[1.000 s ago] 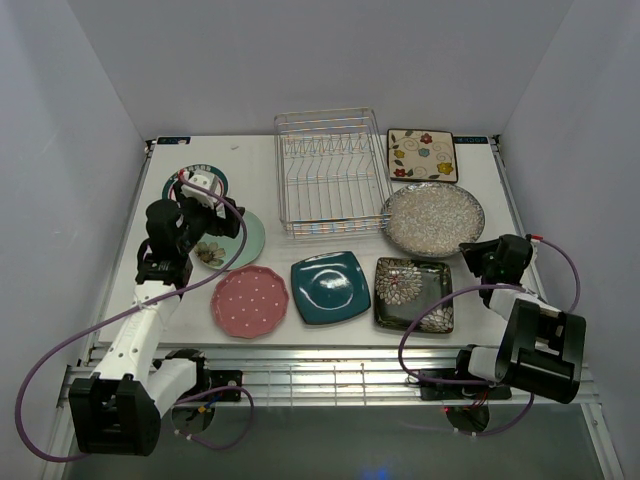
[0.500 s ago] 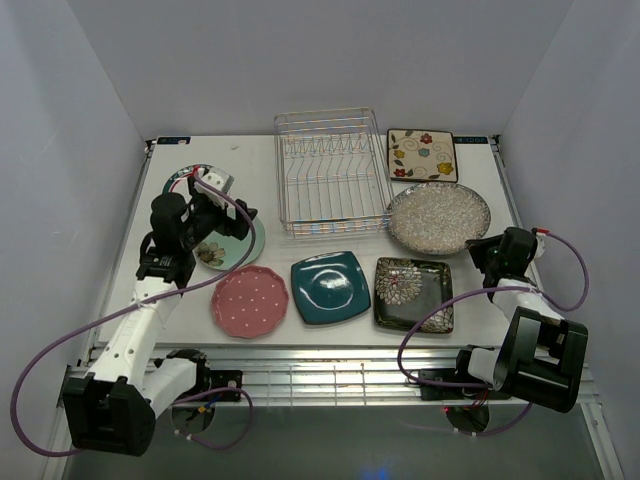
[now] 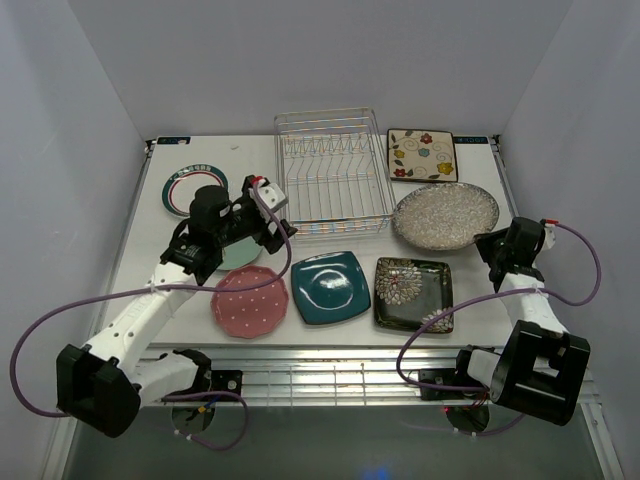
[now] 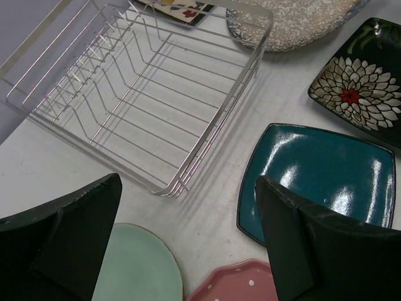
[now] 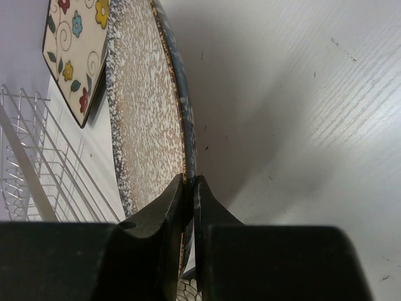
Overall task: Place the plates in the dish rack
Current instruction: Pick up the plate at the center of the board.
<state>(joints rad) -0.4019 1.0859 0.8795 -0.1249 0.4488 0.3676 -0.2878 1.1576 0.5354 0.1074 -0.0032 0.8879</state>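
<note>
Leftmost, the white teal-rimmed round plate (image 3: 180, 188) lies flat on the table (image 3: 135, 225), towards its far side; nearer the arms, the mint floral round plate (image 4: 138, 269) and the pink dotted scalloped plate (image 3: 250, 300) lie flat side by side, the mint one largely hidden under the left arm in the overhead view; the left gripper (image 4: 188, 188) hovers above them beside the near left corner of the dish rack (image 3: 332, 170), its fingers spread wide and holding nothing; the rack stands at centre back with no plate in it; in front of it lie the teal square plate (image 3: 330, 287) and, just to its right, the black floral square plate (image 3: 413, 293); the cream floral square plate (image 3: 422, 154) lies flat just right of the rack; the speckled grey round plate (image 3: 445, 215) sits tilted in front of it; the right gripper (image 5: 188, 180) pinches that plate's right rim between nearly closed fingers.
</note>
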